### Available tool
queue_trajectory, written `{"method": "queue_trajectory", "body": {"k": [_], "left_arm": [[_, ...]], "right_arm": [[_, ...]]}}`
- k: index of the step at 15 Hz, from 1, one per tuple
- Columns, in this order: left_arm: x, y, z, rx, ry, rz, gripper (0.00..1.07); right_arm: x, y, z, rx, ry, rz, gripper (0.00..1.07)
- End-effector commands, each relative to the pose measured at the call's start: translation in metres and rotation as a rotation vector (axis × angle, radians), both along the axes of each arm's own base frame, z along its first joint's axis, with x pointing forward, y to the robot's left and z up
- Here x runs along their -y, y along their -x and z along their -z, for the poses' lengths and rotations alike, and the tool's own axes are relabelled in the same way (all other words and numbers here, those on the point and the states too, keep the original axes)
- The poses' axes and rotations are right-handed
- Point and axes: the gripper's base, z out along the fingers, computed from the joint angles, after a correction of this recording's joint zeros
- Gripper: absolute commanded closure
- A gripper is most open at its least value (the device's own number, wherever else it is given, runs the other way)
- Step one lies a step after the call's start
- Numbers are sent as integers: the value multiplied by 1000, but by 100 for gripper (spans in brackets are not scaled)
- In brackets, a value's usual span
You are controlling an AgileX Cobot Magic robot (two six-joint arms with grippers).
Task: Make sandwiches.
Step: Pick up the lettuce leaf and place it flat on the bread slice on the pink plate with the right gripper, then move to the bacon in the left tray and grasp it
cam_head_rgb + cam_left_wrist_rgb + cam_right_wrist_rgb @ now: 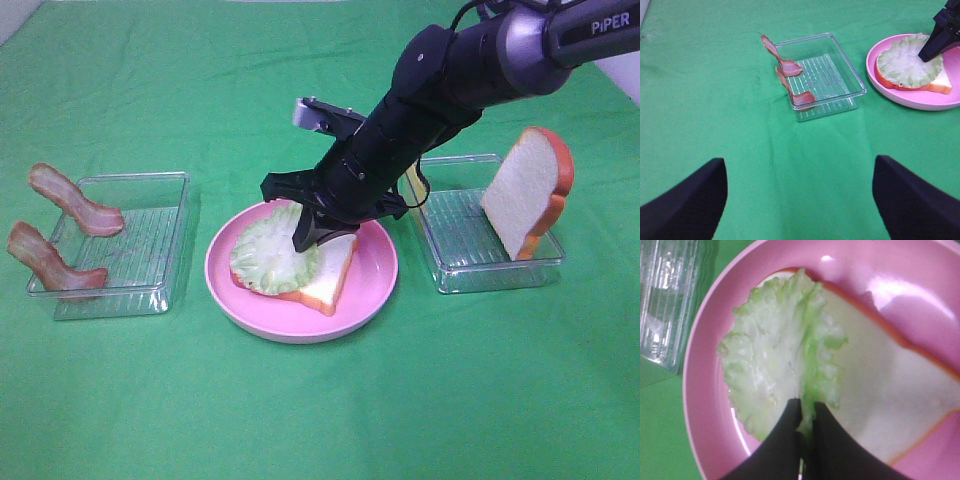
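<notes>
Your right pincer (308, 238) is down over the plate (372, 298), clenched on the edge of the lettuce (772, 360). The right wrist view shows a thin green fold nipped between the two black fingertips (785, 440). The lettuce lies on the bread slice (335, 275). It covers the half of the slice toward the left of the high view and overhangs the crust there, while the other half is bare white. That slice lies flat in the plate, near its middle. Your left pincer (800, 200) is released, jaws wide apart and holding nothing, above bare worktop (715, 100) and well apart from the plate; the high view does not show it. In the high view a clear tray (150, 290) stands near the plate on its left. Two bacon strips (75, 200) are propped over its outer wall, each with one end inside the tray and the other raised outside. A second tray (455, 272) stands near the plate on its right, and a second slice (525, 190) stands on edge in it, leaning, at the end away from the plate. Something yellow shows at that tray's end nearest the arm, mostly hidden by the arm; you cannot tell what it is.
</notes>
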Motion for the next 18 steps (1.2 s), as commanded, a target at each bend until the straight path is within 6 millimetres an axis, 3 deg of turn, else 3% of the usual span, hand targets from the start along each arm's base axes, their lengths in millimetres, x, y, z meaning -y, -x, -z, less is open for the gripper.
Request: {"method": "queue_trajectory", "body": {"k": [1,2,3,7,10,13,18], "left_arm": [[0,3,0,27,8,8,30],[0,3,0,27,8,8,30],[0,3,0,27,8,8,30],[0,3,0,27,8,8,30],[0,3,0,27,8,8,30],[0,3,0,27,8,8,30],[0,3,0,27,8,8,30]], "right_arm": [[6,-1,4,11,59,10,95],[8,-2,5,15,80,8,86],[8,-2,5,15,80,8,86],[10,1,0,2,106,8,38],[12,6,-31,34,85,-18,35],[17,21,-75,47,70,-69,35],[49,57,-143,84,216,-187,35]]}}
